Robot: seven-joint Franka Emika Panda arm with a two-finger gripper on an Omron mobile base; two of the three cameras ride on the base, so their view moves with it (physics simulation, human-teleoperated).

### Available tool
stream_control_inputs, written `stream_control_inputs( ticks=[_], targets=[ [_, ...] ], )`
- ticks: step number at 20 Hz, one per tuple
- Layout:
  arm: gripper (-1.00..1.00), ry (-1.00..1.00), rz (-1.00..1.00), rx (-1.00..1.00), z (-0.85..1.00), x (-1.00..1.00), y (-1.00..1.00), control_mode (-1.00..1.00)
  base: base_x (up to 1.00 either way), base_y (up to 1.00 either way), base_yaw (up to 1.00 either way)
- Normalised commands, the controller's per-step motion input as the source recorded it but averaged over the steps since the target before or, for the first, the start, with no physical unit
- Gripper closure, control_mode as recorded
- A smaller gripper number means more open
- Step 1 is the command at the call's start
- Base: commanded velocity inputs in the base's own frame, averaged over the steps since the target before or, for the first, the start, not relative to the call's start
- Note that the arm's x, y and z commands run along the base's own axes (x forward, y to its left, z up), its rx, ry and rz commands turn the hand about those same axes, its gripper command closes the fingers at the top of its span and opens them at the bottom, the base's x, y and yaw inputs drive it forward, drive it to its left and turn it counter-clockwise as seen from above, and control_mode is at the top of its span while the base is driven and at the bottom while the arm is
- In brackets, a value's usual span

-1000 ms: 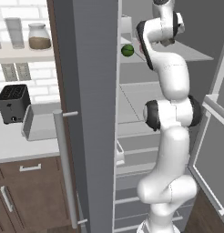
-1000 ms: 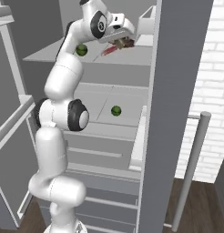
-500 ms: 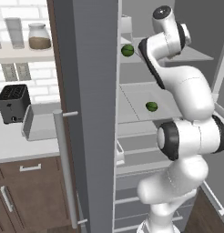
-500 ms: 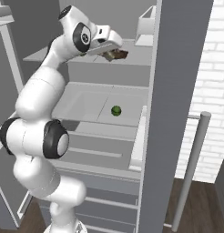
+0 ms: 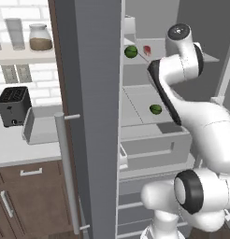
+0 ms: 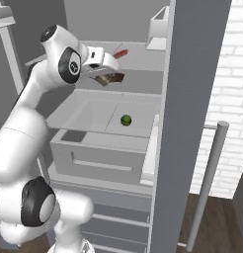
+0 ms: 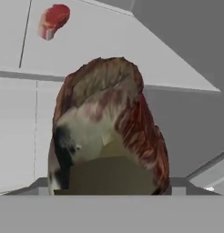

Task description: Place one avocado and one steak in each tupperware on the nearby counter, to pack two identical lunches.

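The claw is gripping a steak, brown and red-edged, and is holding it up in front of the open fridge, between the upper shelf and the shelf below it. A second steak is lying on that upper shelf, further back, and an avocado is sitting to its left on the same level. Another avocado is resting on the lower shelf, above the drawer. Off to the left, past the fridge door, the worktop is carrying a clear tupperware beside a black toaster.
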Motion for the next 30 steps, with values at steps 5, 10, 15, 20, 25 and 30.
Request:
stream_control_inputs(
  ticks=[5, 10, 15, 20, 25, 30],
  targets=[
    [1.0, -0.05, 0.25, 0.17, -0.53, -1.0, 0.14, -1.0, 0.0, 0.0, 0.0],
    [1.0, -0.07, 0.33, 0.0, -0.12, -0.88, 0.27, -1.0, 0.0, 0.0, 0.0],
    [1.0, -0.09, 0.35, -0.04, -0.01, -0.82, 0.32, -1.0, 0.0, 0.0, 0.0],
    [1.0, 0.0, 0.0, 0.0, 0.0, 0.0, 0.0, 1.0, -1.0, 0.67, 0.29],
    [1.0, 0.0, 0.0, 0.0, 0.0, 0.0, 0.0, 1.0, -1.0, 0.99, 0.15],
    [1.0, 0.0, 0.0, 0.0, 0.0, 0.0, 0.0, 1.0, -0.47, 1.0, 0.04]
  ],
)
